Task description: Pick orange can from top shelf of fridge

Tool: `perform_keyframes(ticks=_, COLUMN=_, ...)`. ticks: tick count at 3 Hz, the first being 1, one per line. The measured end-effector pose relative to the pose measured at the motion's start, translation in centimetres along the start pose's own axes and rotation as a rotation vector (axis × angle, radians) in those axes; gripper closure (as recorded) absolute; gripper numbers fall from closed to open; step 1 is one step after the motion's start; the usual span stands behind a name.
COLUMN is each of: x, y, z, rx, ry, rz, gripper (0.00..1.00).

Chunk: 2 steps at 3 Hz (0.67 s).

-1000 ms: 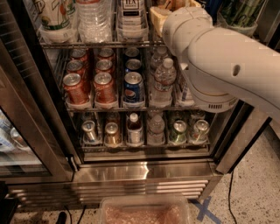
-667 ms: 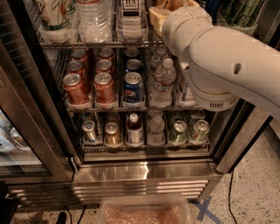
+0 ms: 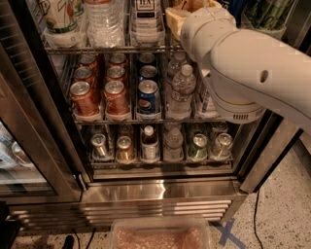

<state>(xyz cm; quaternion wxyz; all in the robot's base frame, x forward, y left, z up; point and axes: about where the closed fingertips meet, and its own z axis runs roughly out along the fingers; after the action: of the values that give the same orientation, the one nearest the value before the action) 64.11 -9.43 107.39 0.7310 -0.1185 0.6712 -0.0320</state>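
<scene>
The fridge (image 3: pixel 160 192) stands open in front of me, with its racks of drinks in view. My white arm (image 3: pixel 243 63) reaches in from the right to the top shelf (image 3: pixel 112 49). The gripper (image 3: pixel 187 12) is at the top edge of the view, above that shelf's fourth lane, mostly hidden by the wrist. A small patch of the orange can (image 3: pixel 194 4) shows there right by the gripper; the rest is cut off. I cannot tell whether it is gripped.
On the top shelf stand a white printed can (image 3: pixel 60 17), a water bottle (image 3: pixel 104 19) and a dark-labelled can (image 3: pixel 146 14). The middle rack holds red soda cans (image 3: pixel 85 97), Pepsi cans (image 3: pixel 148 95) and water bottles (image 3: pixel 182 87). The glass door (image 3: pixel 24 146) stands shut on the left.
</scene>
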Motion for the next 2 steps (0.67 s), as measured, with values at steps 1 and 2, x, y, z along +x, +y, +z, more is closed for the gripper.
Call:
perform_keyframes(ticks=1, x=-1.6, y=-0.6, z=-0.7, rx=-0.005, ry=-0.033, rz=0.036, gripper=1.00)
perform_keyframes(ticks=2, x=-5.5, y=-2.2, z=-2.2, rx=0.000, ry=-0.103, rz=0.113, gripper=1.00)
